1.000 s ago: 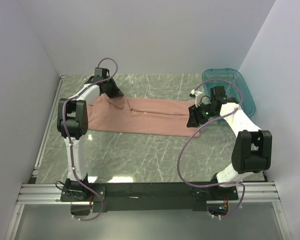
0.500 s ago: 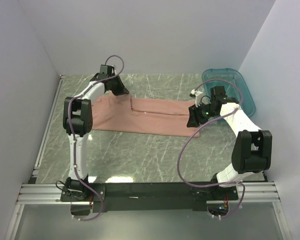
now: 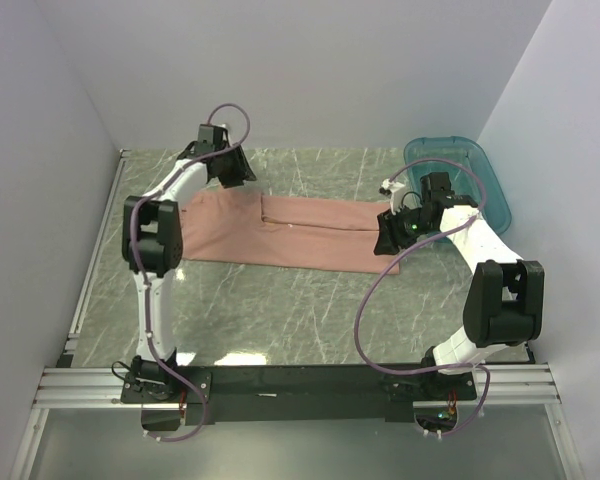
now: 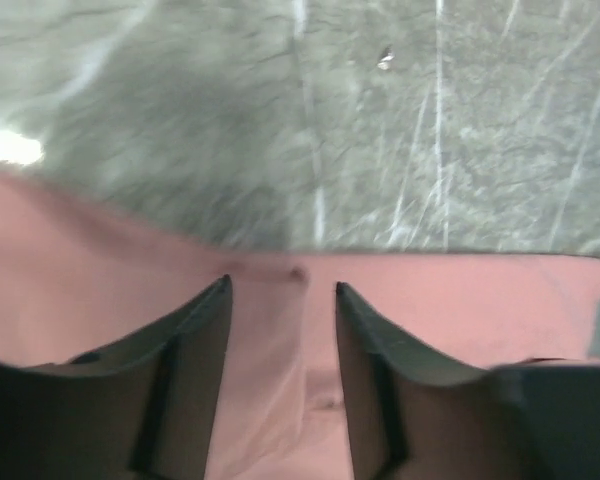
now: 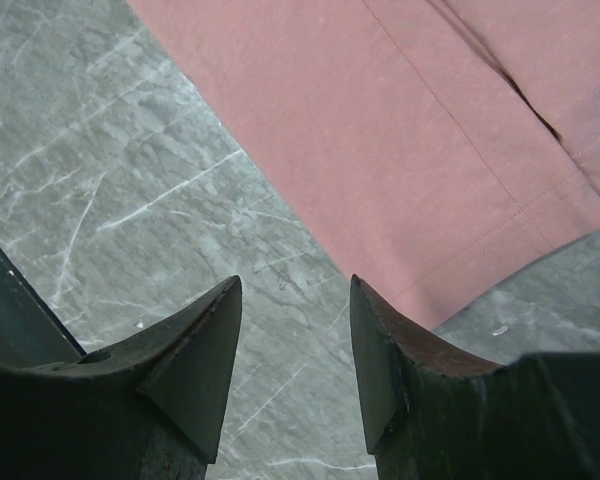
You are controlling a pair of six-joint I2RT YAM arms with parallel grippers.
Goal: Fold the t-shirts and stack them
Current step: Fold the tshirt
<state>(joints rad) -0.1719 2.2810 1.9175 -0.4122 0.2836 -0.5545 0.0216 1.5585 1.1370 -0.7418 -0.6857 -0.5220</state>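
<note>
Nearest me, both arm bases sit bolted to an aluminium rail [image 3: 300,380] along the front edge of the grey-green marbled counter [image 3: 280,310]. Past a bare stretch of stone lies a salmon-pink t-shirt [image 3: 280,232], folded into a long flat band that runs left to right across the middle of the counter, with a lengthwise fold line showing near its centre.

At the band's right end, the right fingers [image 3: 388,235] hang over the counter, parted about halfway with nothing between them. From the wrist view, the right fingers [image 5: 195,350] frame bare stone, and the stitched hem of the t-shirt [image 5: 400,130] lies just beyond their tips.

Farther back, the left arm reaches to the far left corner of the cloth. The left fingers [image 4: 195,340] stand apart with nothing gripped, over the t-shirt's [image 4: 100,290] far edge. That view is blurred, but the tips are clear of the fabric.

In the far right corner sits a teal plastic tub [image 3: 480,170], just beyond the shirt's right end.
</note>
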